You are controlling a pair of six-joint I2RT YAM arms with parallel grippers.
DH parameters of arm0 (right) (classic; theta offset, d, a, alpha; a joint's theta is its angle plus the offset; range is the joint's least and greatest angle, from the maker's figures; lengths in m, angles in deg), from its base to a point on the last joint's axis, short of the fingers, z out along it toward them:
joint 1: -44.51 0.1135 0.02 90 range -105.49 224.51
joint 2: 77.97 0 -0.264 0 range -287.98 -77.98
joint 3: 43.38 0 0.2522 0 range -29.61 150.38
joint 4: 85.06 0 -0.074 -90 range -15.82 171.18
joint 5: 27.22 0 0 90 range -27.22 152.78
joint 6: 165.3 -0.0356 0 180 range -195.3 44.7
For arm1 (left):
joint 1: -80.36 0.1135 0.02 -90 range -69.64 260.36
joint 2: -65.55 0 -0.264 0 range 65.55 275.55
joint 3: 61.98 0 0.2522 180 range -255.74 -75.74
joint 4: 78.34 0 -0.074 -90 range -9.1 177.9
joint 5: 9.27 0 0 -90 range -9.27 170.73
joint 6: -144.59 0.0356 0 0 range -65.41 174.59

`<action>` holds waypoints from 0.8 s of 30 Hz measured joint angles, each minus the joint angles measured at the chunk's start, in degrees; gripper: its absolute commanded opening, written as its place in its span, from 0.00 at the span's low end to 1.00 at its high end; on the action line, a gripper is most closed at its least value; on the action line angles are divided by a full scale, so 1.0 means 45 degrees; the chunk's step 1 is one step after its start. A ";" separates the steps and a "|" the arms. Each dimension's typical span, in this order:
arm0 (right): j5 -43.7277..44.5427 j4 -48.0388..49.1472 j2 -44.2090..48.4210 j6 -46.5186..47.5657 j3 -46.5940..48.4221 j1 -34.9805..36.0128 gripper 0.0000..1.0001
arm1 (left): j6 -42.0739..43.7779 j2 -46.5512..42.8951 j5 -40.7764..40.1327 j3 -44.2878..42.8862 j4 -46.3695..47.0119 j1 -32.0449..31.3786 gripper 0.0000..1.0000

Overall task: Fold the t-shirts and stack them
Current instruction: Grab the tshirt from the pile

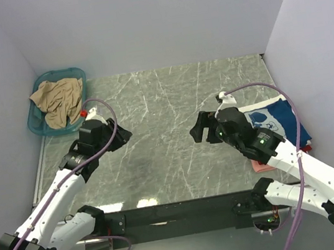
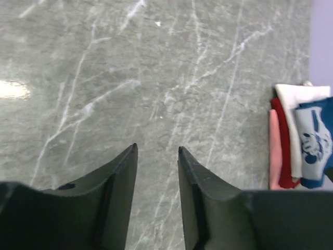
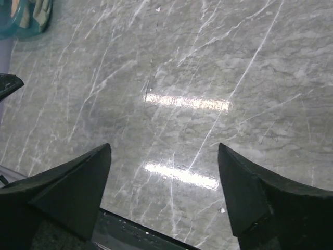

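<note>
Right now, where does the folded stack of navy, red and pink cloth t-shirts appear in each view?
Top external: stack at the right, partly under the right arm.
Left wrist: stack at the right edge.
Right wrist: not in it.
Shared landmark: the grey veined tabletop.

T-shirt stack (image 1: 281,115) half hidden behind right arm (image 1: 298,162) (lower layers barely showing); basket (image 3: 13,28) cropped.

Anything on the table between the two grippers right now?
Nothing. The top view shows only bare marble table between the left gripper and the right gripper.
</note>
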 measured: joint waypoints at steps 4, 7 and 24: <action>0.0301 -0.0126 0.0219 0.0000 -0.0034 0.0000 0.87 | 0.0005 0.0661 -0.0719 -0.0476 -0.0355 0.0010 0.67; 0.0544 -0.0151 0.0617 0.0015 -0.0330 0.0000 0.91 | 0.0039 0.1651 -0.1389 -0.1370 -0.0403 0.0165 0.68; -0.0335 -0.0656 0.2793 0.1253 -0.1345 0.0000 0.90 | 0.0359 1.0987 -0.3400 -1.0802 -0.1103 0.6212 0.70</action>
